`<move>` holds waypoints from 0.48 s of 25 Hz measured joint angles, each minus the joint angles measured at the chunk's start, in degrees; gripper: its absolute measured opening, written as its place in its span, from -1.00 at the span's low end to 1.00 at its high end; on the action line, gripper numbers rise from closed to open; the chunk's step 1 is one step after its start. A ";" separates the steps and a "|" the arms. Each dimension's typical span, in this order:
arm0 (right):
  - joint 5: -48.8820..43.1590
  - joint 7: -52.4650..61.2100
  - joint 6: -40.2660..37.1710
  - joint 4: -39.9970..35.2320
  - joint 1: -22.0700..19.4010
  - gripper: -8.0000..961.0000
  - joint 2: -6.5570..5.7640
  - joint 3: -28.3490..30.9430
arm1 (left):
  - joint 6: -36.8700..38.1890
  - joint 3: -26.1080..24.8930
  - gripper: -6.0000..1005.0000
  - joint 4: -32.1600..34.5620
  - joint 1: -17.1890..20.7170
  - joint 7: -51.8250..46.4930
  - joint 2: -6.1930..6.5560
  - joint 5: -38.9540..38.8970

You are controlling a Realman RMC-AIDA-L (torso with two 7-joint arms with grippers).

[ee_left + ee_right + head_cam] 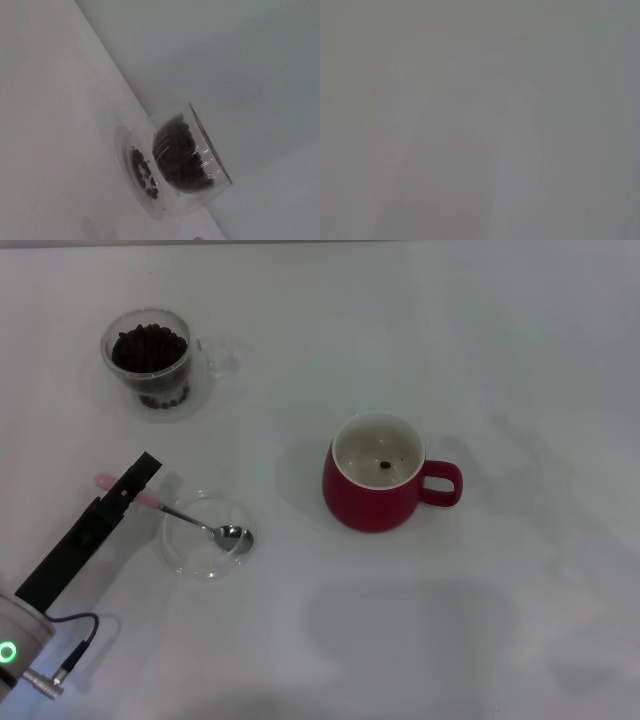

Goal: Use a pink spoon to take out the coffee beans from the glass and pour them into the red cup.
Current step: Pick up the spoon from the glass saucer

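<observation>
The glass (152, 362) stands at the far left of the table, filled with coffee beans (149, 346). It also shows in the left wrist view (165, 200), with the beans (180, 157) dark inside it. The red cup (375, 495) stands in the middle with its handle to the right and one bean (385, 464) on its white bottom. The pink spoon (150, 501) lies across a shallow clear dish (188, 550), its metal bowl (233, 536) on the dish's right rim. My left gripper (138, 478) sits over the spoon's pink handle. The right gripper is out of view.
The white table (500, 360) spreads around the cup. My left arm's black link (75, 550) and grey base (20, 650) fill the near left corner. The right wrist view shows only a grey blur.
</observation>
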 joint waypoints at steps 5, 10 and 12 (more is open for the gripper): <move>0.11 0.00 0.03 -0.01 -0.04 0.51 0.16 0.06 | 0.02 -0.27 0.27 0.00 0.65 1.32 -0.22 -0.20; 0.11 0.00 0.28 -0.03 0.24 0.51 0.35 0.09 | 0.48 -0.57 0.20 0.01 1.71 2.01 -0.25 -0.71; 0.12 0.00 0.26 -0.08 0.29 0.51 0.39 0.09 | 0.49 -0.60 0.09 0.00 1.82 1.84 -0.16 -0.85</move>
